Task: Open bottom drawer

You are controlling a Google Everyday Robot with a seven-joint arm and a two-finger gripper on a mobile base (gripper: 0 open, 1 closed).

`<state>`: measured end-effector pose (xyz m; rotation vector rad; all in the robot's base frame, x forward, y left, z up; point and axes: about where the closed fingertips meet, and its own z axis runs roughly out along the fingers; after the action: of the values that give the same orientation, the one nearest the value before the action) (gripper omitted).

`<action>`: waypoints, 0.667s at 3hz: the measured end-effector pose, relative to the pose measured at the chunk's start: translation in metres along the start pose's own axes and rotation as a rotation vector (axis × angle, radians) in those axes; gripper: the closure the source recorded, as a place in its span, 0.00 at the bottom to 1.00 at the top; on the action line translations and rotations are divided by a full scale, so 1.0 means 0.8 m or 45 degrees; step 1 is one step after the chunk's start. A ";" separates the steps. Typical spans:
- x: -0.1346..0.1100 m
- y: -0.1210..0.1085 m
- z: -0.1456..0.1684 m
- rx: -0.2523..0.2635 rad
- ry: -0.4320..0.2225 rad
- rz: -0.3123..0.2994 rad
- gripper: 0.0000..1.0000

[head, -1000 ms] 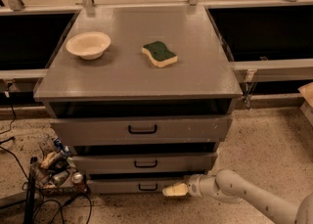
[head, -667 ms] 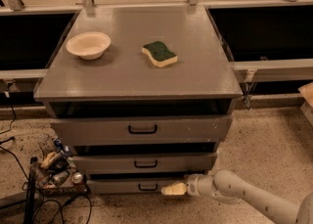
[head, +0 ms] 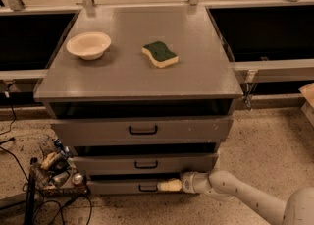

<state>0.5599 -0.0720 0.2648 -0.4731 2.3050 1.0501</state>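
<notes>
The grey cabinet has three drawer fronts. The bottom drawer [head: 122, 186] is the slimmest one, low near the floor, with a small black bar handle [head: 147, 188]. Its front stands a little forward of the cabinet body. My gripper [head: 167, 185] comes in from the lower right on a white arm [head: 230, 189] and sits against the bottom drawer's front, just right of the handle. Above are the middle drawer [head: 145, 163] and the top drawer [head: 142, 129].
A cream bowl [head: 88, 45] and a green-and-yellow sponge [head: 160, 54] lie on the cabinet top [head: 196, 67]. A heap of small objects and cables [head: 54, 170] lies on the floor at the cabinet's left. Speckled floor [head: 265, 135] spreads to the right.
</notes>
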 end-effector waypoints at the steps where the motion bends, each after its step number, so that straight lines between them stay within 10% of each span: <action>1: 0.000 0.000 0.000 0.000 0.000 0.000 0.00; 2: -0.001 -0.005 0.005 0.055 -0.017 0.000 0.00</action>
<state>0.5638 -0.0716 0.2607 -0.4476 2.3113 0.9981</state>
